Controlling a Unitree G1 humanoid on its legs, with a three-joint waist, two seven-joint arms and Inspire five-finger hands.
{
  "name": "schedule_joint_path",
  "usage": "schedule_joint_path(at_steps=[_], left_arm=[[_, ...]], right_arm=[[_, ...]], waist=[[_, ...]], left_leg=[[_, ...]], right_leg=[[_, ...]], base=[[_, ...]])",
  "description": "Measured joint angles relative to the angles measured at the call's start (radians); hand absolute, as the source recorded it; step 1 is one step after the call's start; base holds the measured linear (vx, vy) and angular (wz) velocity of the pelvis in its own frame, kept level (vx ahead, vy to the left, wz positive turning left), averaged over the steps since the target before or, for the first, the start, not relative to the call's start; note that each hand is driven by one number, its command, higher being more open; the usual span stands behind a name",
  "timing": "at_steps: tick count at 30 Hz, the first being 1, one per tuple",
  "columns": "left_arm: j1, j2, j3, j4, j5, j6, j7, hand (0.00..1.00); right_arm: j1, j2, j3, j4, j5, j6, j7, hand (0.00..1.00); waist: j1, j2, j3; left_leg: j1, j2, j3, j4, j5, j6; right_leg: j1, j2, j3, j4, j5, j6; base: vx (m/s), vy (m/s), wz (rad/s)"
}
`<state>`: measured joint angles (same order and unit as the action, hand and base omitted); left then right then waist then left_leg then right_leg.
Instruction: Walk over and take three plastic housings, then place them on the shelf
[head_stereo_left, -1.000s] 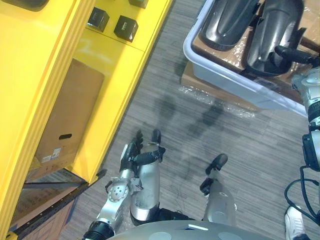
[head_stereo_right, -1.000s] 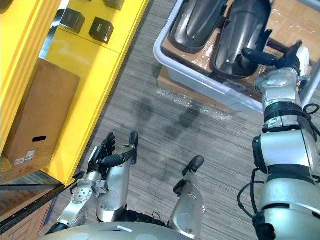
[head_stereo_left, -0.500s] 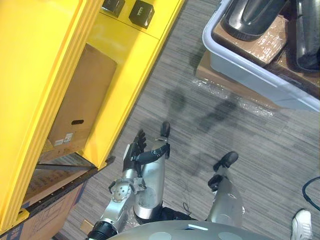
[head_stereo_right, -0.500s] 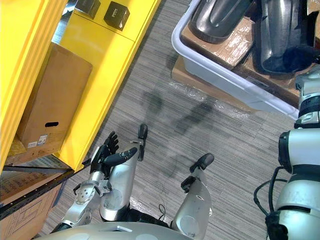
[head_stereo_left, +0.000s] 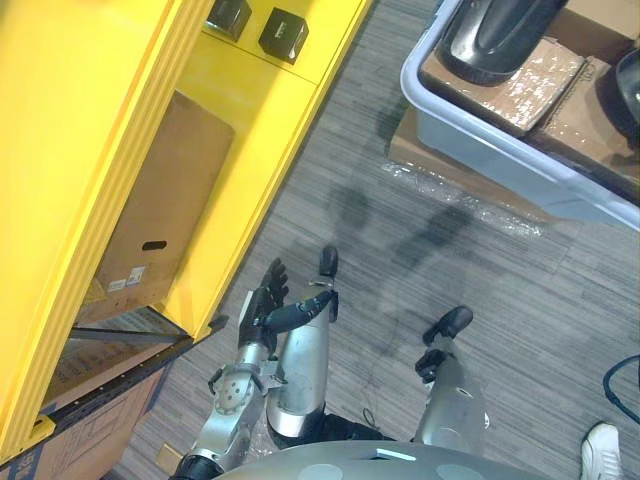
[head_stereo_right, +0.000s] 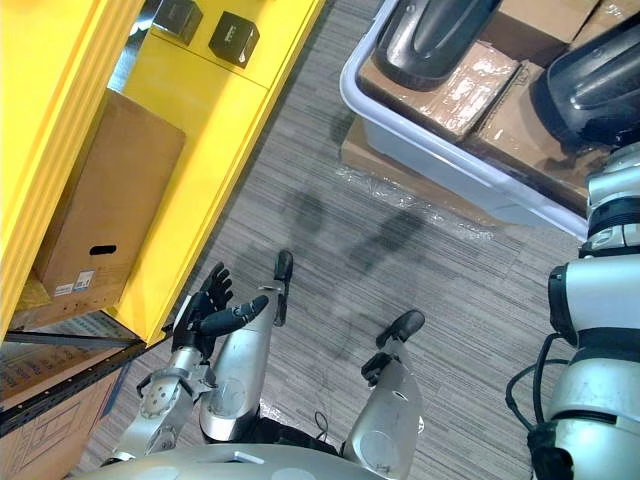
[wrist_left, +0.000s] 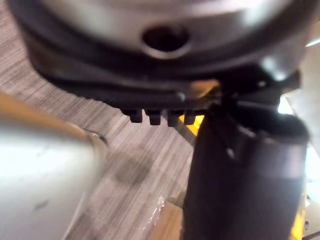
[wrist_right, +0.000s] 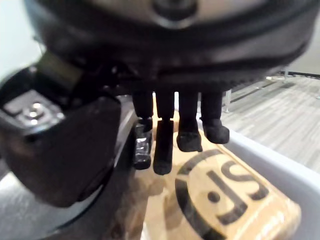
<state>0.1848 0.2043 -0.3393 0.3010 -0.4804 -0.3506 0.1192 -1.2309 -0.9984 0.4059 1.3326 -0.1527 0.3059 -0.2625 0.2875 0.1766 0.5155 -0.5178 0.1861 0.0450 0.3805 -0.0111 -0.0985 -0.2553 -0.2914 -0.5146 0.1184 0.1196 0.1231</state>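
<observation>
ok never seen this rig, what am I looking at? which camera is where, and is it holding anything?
It's a two-legged humanoid whose arms end in dark hands. The two wide pictures come from a stereo camera in its head, looking down. The close-ups come from a camera on each wrist. Ahead sits a grey bin with dark plastic housings lying on wrapped cardboard boxes. To the robot's left is a yellow shelf with a cardboard box and two small black boxes. The left hand hangs by the shelf, fingers open, holding nothing. The right hand is over the bin; whether it grips a housing, I can't tell.
</observation>
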Motion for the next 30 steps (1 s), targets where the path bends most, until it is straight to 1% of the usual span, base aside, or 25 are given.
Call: schedule_joint_path(at_steps=[2,4,5,6,7,8,9,10,11,12,14,17,18,21,25,28,30], left_arm=[[0.018,0.005,0.021,-0.026,-0.028,-0.004,-0.019,1.0],[0.022,0.012,0.031,-0.04,-0.03,-0.017,-0.028,1.0],[0.022,0.015,0.041,-0.05,-0.032,-0.02,-0.036,1.0],[0.023,0.023,0.05,-0.072,-0.031,-0.02,-0.036,1.0],[0.023,0.034,0.062,-0.1,-0.028,-0.022,-0.039,1.0],[0.023,0.039,0.068,-0.116,-0.028,-0.022,-0.038,1.0],[0.022,0.044,0.083,-0.153,-0.023,-0.023,-0.037,1.0],[0.02,0.052,0.093,-0.217,-0.02,-0.024,-0.035,1.0],[0.016,0.056,0.105,-0.264,-0.018,-0.027,-0.035,1.0],[0.013,0.063,0.115,-0.297,-0.017,-0.042,-0.034,1.0],[-0.023,0.095,0.131,-0.348,0.01,-0.053,-0.029,1.0],[-0.089,0.12,0.149,-0.382,0.021,-0.053,-0.017,1.0],[-0.112,0.127,0.161,-0.395,0.021,-0.053,-0.015,1.0],[-0.148,0.137,0.168,-0.416,0.02,-0.042,-0.019,1.0],[-0.16,0.137,0.168,-0.429,0.02,-0.033,-0.024,1.0],[-0.17,0.137,0.167,-0.428,0.02,-0.008,-0.025,1.0],[-0.177,0.137,0.166,-0.428,0.02,-0.003,-0.025,1.0]], right_arm=[[0.0,0.0,0.002,-0.015,-0.01,-0.031,-0.025,0.0],[0.0,0.0,0.007,-0.024,-0.024,-0.052,-0.04,0.0],[0.002,0.0,0.011,-0.036,-0.029,-0.061,-0.046,0.0],[0.004,0.002,0.018,-0.054,-0.03,-0.073,-0.057,0.0],[0.008,0.008,0.018,-0.078,-0.03,-0.082,-0.068,0.0],[0.012,0.012,0.018,-0.094,-0.032,-0.088,-0.077,0.0],[0.038,0.018,0.018,-0.139,-0.039,-0.108,-0.098,0.0],[0.064,0.018,0.017,-0.2,-0.04,-0.135,-0.126,0.0],[0.078,0.019,0.016,-0.244,-0.042,-0.146,-0.155,0.0],[0.082,0.021,0.016,-0.272,-0.05,-0.151,-0.17,0.0],[0.099,0.021,0.006,-0.309,-0.051,-0.167,-0.2,0.0],[0.15,0.04,-0.034,-0.347,-0.048,-0.175,-0.232,0.0],[0.162,0.066,-0.045,-0.353,-0.048,-0.179,-0.243,0.0],[0.186,0.108,-0.057,-0.377,-0.048,-0.189,-0.258,0.0],[0.218,0.136,-0.075,-0.399,-0.048,-0.185,-0.261,0.0],[0.235,0.139,-0.082,-0.406,-0.048,-0.183,-0.261,0.0],[0.235,0.145,-0.082,-0.406,-0.047,-0.181,-0.261,0.0]], waist=[[-0.014,-0.007,0.003],[-0.019,-0.017,0.007],[-0.021,-0.027,0.008],[-0.024,-0.043,0.009],[-0.031,-0.065,0.01],[-0.037,-0.076,0.01],[-0.049,-0.1,0.011],[-0.053,-0.122,0.009],[-0.065,-0.132,0.006],[-0.073,-0.143,0.008],[-0.083,-0.157,0.004],[-0.088,-0.166,0.002],[-0.095,-0.172,-0.001],[-0.104,-0.178,-0.004],[-0.108,-0.181,-0.006],[-0.103,-0.182,-0.007],[-0.1,-0.183,-0.007]], left_leg=[[0.022,0.004,0.0,-0.027,0.016,-0.005],[0.044,0.013,0.004,-0.044,0.025,-0.01],[0.055,0.019,0.005,-0.052,0.029,-0.014],[0.071,0.025,0.009,-0.072,0.04,-0.019],[0.09,0.032,0.016,-0.091,0.05,-0.023],[0.1,0.034,0.017,-0.102,0.056,-0.025],[0.134,0.036,0.021,-0.129,0.067,-0.029],[0.173,0.036,0.037,-0.155,0.076,-0.032],[0.185,0.036,0.039,-0.165,0.081,-0.031],[0.194,0.036,0.041,-0.175,0.086,-0.032],[0.213,0.038,0.046,-0.194,0.093,-0.034],[0.232,0.037,0.049,-0.215,0.107,-0.034],[0.239,0.037,0.051,-0.223,0.114,-0.035],[0.247,0.038,0.058,-0.229,0.117,-0.035],[0.247,0.038,0.058,-0.229,0.117,-0.035],[0.245,0.038,0.058,-0.229,0.117,-0.036],[0.242,0.038,0.058,-0.228,0.117,-0.035]], right_leg=[[0.012,0.006,0.0,0.0,-0.002,-0.003],[0.023,0.015,0.002,-0.001,-0.004,-0.006],[0.028,0.02,0.003,-0.001,-0.005,-0.008],[0.033,0.026,0.007,-0.003,-0.005,-0.009],[0.038,0.032,0.01,-0.004,-0.007,-0.012],[0.044,0.035,0.01,-0.004,-0.009,-0.014],[0.062,0.037,0.01,-0.005,-0.012,-0.019],[0.08,0.038,0.023,-0.008,-0.013,-0.02],[0.09,0.039,0.023,-0.012,-0.013,-0.02],[0.095,0.04,0.024,-0.014,-0.013,-0.02],[0.102,0.042,0.028,-0.016,-0.012,-0.02],[0.113,0.043,0.028,-0.017,-0.012,-0.02],[0.115,0.043,0.029,-0.017,-0.012,-0.02],[0.115,0.043,0.035,-0.017,-0.011,-0.019],[0.115,0.044,0.036,-0.018,-0.01,-0.019],[0.114,0.044,0.035,-0.019,-0.01,-0.019],[0.112,0.044,0.035,-0.019,-0.01,-0.019]], base=[[-0.04,-0.055,-0.01],[-0.04,-0.05,-0.06],[-0.02,-0.05,-0.09],[-0.03,-0.074,-0.12],[-0.01,-0.062,-0.1],[-0.01,-0.07,-0.06],[-0.01,-0.06,-0.12],[-0.03,-0.053,-0.1],[-0.03,-0.023,-0.11],[-0.04,-0.012,0.01],[-0.05,-0.008,-0.03],[-0.02,-0.006,-0.01],[0.0,0.0,0.0],[-0.02,-0.008,-0.06],[0.0,0.0,0.0],[0.0,0.0,0.0],[0.0,0.0,0.0]])
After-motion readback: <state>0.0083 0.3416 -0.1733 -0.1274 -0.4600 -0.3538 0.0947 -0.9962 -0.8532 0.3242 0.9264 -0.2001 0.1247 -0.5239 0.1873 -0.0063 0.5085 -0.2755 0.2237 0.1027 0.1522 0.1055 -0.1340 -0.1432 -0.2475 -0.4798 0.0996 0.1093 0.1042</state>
